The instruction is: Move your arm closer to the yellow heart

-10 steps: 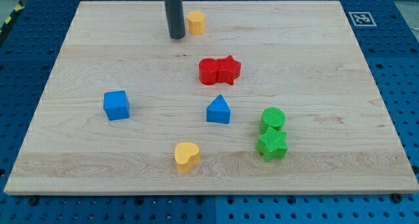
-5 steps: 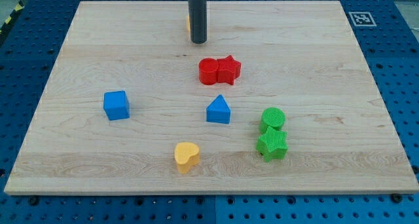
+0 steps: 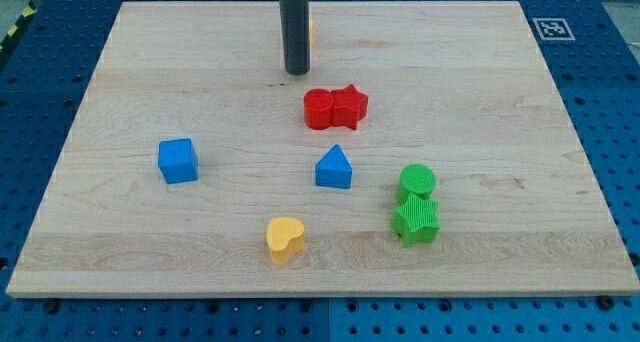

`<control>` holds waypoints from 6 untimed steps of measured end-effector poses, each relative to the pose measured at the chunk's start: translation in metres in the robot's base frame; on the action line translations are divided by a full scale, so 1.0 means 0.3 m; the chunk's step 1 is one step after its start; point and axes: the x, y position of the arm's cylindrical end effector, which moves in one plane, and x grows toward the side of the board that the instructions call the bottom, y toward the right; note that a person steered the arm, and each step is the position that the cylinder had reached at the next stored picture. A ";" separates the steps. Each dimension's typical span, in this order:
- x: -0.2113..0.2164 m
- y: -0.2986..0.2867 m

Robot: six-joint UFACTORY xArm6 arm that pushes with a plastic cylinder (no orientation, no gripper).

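Observation:
The yellow heart (image 3: pixel 285 239) lies near the view's bottom, left of centre, on the wooden board (image 3: pixel 480 102). My tip (image 3: pixel 296 72) is near the view's top, far above the heart, a little up and left of the red blocks. The rod hides most of a second yellow block (image 3: pixel 311 33) behind it; only a sliver shows at its right side.
A red cylinder (image 3: pixel 319 109) and a red star (image 3: pixel 349 106) touch each other at centre. A blue cube (image 3: pixel 178 160) is at the left, a blue triangular block (image 3: pixel 334 168) in the middle. A green cylinder (image 3: pixel 417 181) and a green star (image 3: pixel 416 220) touch at the right.
My tip moved right from beside the top yellow block to in front of it, then slightly down and left. No block has moved.

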 end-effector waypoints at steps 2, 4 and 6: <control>0.016 -0.003; 0.022 -0.008; 0.128 -0.215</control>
